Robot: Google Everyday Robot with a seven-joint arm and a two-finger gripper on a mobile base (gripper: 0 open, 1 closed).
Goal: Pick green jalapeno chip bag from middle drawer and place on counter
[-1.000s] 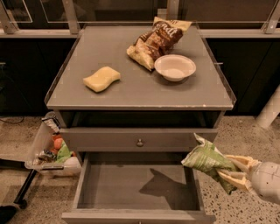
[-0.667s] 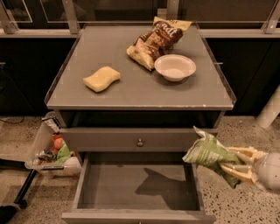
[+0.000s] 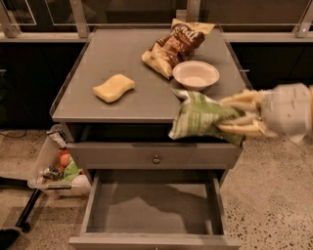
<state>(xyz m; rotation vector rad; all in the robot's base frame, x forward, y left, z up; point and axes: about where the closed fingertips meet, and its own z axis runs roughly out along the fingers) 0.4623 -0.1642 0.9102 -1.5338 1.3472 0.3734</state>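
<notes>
Now the pale two-finger gripper (image 3: 234, 116) pinches one end of the small shiny green-and-white chip bag (image 3: 198, 117), up in the air at the front edge of the flat grey desk (image 3: 146, 97). It looks light, soft and slippery, so pinch the crinkly end gently.

Floor: pale speckled stone (image 3: 274, 195).
Back wall: dark glass panels (image 3: 127, 10) between pale metal posts (image 3: 79, 17).
Furniture: grey cabinet (image 3: 122, 156), centre.
Left side: clear bin (image 3: 46, 161) of coloured odds on the floor; black stand leg (image 3: 29, 210) beside it.
Light: dim, warm.
My gripper (image 3: 225, 116): at right, by the cabinet's front edge, clamped on the green bag (image 3: 195, 117).
</notes>
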